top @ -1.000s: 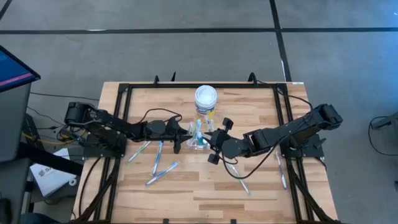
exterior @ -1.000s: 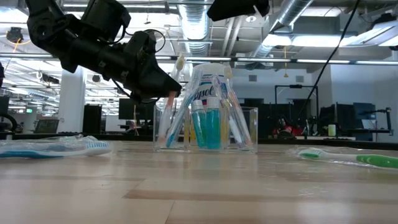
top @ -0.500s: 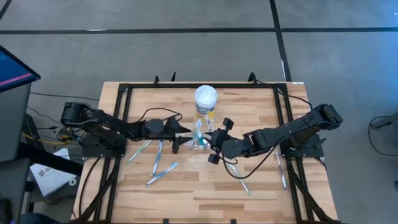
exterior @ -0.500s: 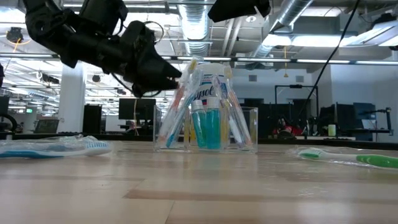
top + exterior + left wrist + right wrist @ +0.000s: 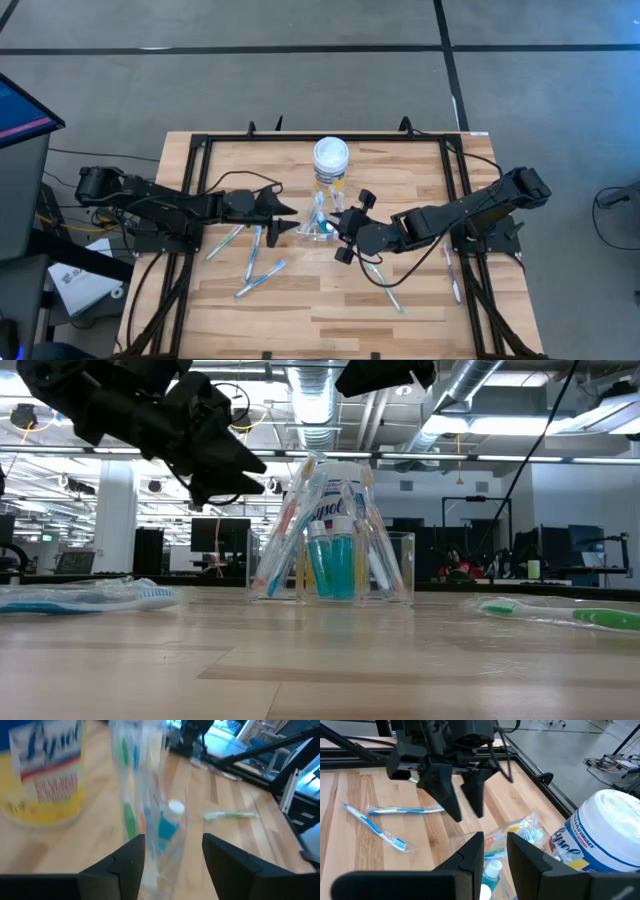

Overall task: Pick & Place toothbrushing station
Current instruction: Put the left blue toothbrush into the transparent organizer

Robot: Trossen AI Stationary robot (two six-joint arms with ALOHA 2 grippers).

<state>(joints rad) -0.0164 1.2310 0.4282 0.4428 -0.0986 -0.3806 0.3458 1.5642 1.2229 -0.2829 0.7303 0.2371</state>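
The clear plastic cup [image 5: 320, 231] [image 5: 397, 565] stands on the table's middle, in front of the yellow jar. Several toothbrushes [image 5: 290, 520] lean in it, heads up, beside teal tubes [image 5: 335, 565] [image 5: 167, 824]. My left gripper [image 5: 288, 214] [image 5: 248, 466] [image 5: 173, 870] is open, just left of the cup and higher than its rim, with nothing between its fingers. My right gripper [image 5: 338, 224] [image 5: 495, 851] hovers above the cup from the right. It is open by a narrow gap, and I see nothing in that gap.
The white-lidded yellow jar [image 5: 331, 161] [image 5: 600, 837] stands right behind the cup. Loose wrapped toothbrushes lie left of the cup [image 5: 256, 242] [image 5: 262, 278], right of it [image 5: 382, 286] and by the right frame [image 5: 452, 270]. A black frame [image 5: 200, 150] rims the table.
My left gripper has opened and let go of a pink-and-white toothbrush. That brush now leans in the cup with the others. The gripper has then drawn back toward the table's left edge and risen a little. My right gripper has kept still.
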